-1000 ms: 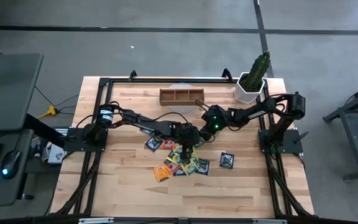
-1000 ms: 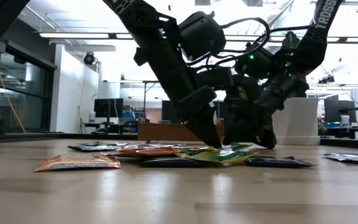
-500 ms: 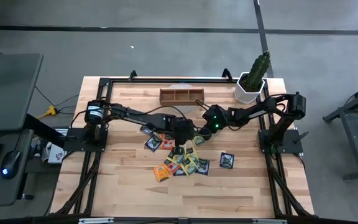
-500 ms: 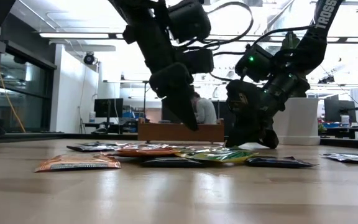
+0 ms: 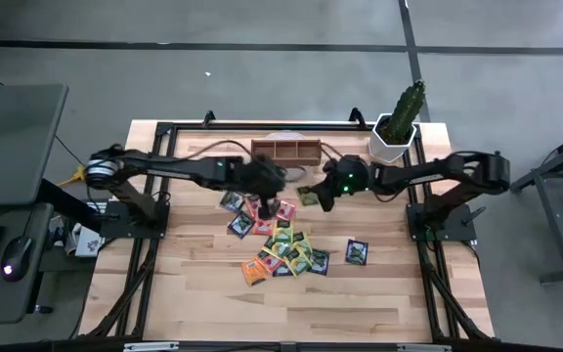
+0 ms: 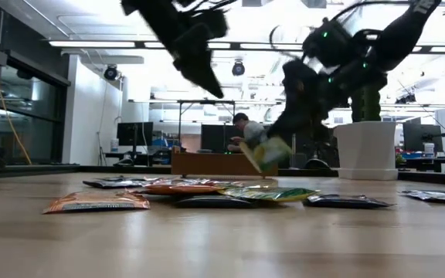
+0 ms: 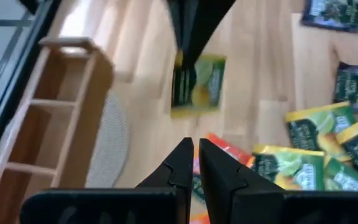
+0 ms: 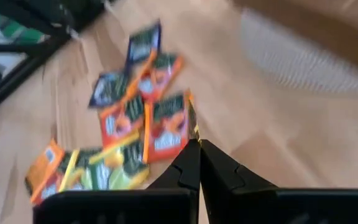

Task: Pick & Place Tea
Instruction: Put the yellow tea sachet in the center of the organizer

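Wooden table (image 5: 379,293): I see tea sachets (image 5: 286,252) scattered centre. Right gripper (image 5: 313,196) at 12 o'clock of them, clenched on a yellow-green sachet (image 6: 263,153), lifted. Left gripper (image 5: 263,203) alongside, clenched empty.

- Sachets (image 5: 286,252): orange, yellow-green, dark blue-black, printed labels.
- Tray (image 5: 284,151): brown wood.
- Table (image 5: 203,293): pale wood planks.
- Pot (image 5: 391,145): white; cactus (image 5: 406,108) green.
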Action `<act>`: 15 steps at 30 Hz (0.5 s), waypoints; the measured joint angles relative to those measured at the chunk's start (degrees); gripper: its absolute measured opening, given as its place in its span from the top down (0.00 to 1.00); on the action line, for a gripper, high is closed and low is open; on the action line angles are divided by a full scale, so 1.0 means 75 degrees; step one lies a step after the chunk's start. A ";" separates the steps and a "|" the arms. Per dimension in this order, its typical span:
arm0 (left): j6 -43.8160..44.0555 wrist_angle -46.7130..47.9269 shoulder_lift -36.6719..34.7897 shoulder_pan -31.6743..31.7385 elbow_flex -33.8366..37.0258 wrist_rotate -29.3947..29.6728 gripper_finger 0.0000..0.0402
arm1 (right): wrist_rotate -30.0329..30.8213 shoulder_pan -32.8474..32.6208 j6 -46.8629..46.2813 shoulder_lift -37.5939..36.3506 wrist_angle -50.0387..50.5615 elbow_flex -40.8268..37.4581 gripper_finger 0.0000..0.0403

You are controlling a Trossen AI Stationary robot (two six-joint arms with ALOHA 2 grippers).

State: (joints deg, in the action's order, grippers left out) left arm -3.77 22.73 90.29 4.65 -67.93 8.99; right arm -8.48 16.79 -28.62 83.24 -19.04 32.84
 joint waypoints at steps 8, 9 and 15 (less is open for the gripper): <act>0.0458 -0.3415 -0.1618 0.0716 0.2717 -0.1734 0.94 | 0.0177 0.0726 0.1331 -0.0859 -0.0293 0.0015 1.00; 0.0544 -0.3990 -0.1687 0.0749 0.2988 -0.1979 0.94 | 0.0111 0.0832 0.1535 -0.0861 -0.0435 0.0015 1.00; 0.0978 -0.7466 -0.1889 0.0780 0.4521 -0.2914 0.94 | -0.0187 0.1466 0.2059 -0.0634 -0.1611 0.0015 1.00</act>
State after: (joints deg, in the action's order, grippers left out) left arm 3.57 -33.27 76.12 10.50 -34.03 -12.87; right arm -9.88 27.78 -13.18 78.48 -31.12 32.95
